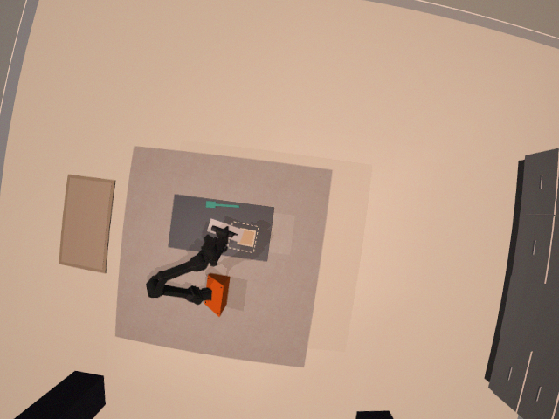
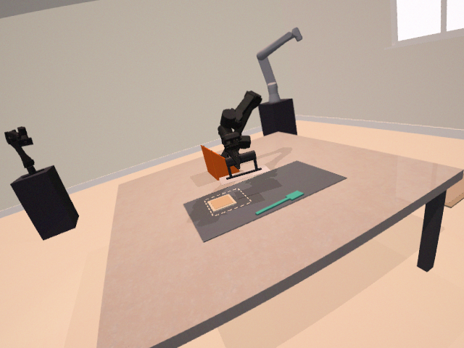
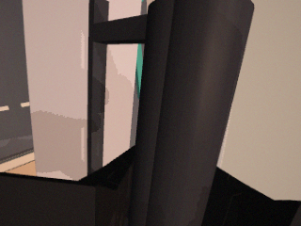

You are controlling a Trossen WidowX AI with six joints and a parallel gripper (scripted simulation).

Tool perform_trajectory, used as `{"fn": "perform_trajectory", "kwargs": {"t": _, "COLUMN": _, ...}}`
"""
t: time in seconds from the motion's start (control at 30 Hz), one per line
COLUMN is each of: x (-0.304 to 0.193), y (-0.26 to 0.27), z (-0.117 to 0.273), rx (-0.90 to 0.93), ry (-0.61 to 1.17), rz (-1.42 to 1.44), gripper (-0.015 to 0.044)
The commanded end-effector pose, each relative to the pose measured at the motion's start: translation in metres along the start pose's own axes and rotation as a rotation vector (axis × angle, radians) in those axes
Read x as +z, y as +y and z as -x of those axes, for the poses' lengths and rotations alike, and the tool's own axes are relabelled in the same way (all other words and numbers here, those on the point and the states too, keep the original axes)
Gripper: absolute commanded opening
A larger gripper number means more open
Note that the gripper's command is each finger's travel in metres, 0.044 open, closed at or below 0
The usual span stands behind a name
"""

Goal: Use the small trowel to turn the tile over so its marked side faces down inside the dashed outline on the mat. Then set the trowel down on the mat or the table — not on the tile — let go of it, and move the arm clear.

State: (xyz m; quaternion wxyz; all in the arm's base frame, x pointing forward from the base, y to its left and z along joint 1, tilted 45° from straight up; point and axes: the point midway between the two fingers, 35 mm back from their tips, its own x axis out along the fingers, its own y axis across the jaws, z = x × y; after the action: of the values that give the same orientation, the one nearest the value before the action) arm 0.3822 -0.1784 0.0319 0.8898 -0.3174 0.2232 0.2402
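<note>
The trowel has a long pale blade (image 1: 217, 223) (image 2: 264, 170) (image 3: 61, 94) and a black bar handle (image 2: 246, 156) (image 3: 193, 113) on struts. My gripper (image 1: 224, 231) (image 2: 235, 162) is shut on that handle. The blade hangs above the dark mat (image 1: 187, 216) (image 2: 315, 174), slightly tilted, with one end close to the tile in the overhead view. The tile (image 1: 247, 237) (image 2: 222, 201) (image 3: 23, 167) lies flat, its orange-tan face with a pale rim up, inside the dashed outline (image 1: 253, 251) (image 2: 213, 215). The tile's underside is hidden.
A teal spatula (image 1: 210, 204) (image 2: 294, 195) lies along the mat's far long edge. An orange wedge-shaped block (image 1: 217, 295) (image 2: 213, 162) stands on the table (image 1: 288, 315) (image 2: 180, 277) beside the arm's base. Other arms on dark pedestals stand beyond the table.
</note>
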Motion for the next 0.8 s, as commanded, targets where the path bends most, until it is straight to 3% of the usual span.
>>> {"fn": "perform_trajectory", "kwargs": {"t": 0.0, "x": -0.015, "y": -0.004, "z": -0.002, "rx": -0.003, "ry": 0.01, "rz": 0.008, "gripper": 0.0}}
{"fn": "perform_trajectory", "kwargs": {"t": 0.77, "x": -0.144, "y": -0.013, "z": -0.02, "rx": 0.014, "ry": 0.006, "rz": 0.042, "gripper": 0.0}}
